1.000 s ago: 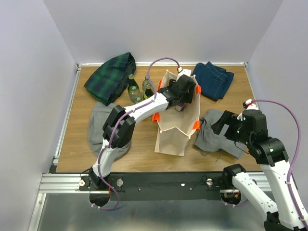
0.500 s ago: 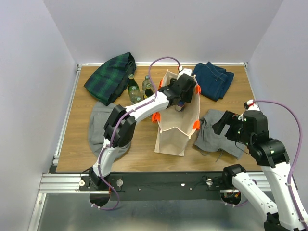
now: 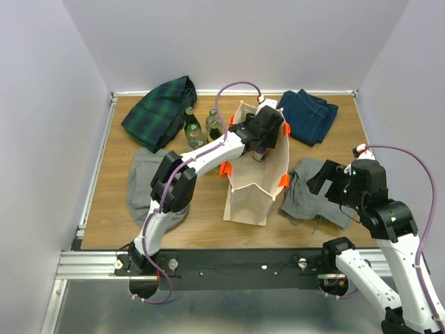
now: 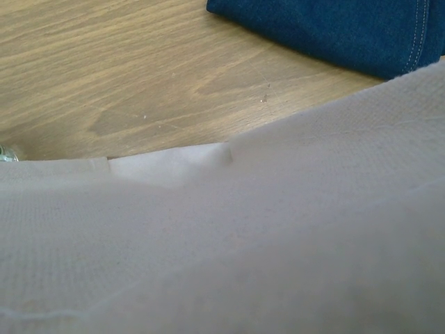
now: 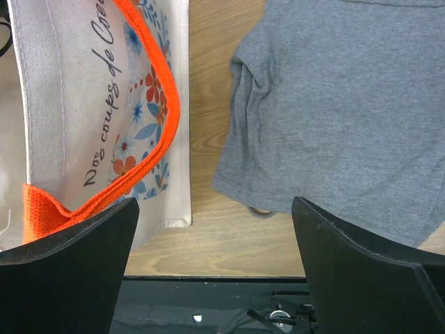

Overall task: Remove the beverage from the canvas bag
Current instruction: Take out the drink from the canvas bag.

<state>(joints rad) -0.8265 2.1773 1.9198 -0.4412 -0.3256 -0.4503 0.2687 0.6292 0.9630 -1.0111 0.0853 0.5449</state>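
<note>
My left gripper point(image 3: 259, 145) sits down inside the open top of the canvas bag point(image 3: 249, 191). Canvas fills much of its camera, so I cannot tell how its jaws stand, nor see the beverage. My right gripper point(image 5: 214, 205) gapes wide, empty, with the bag at its left and a grey shirt point(image 5: 334, 104) at its right.

- Cannot make out jaw stance of left gripper point(image 3: 260, 145), sunk in canvas bag point(image 3: 250, 191) mouth
- Blurred to beige haze across much of left wrist view
- Cut off by frame edges: blue jeans point(image 4: 334, 31), grey cloth point(image 5: 334, 104)
</note>
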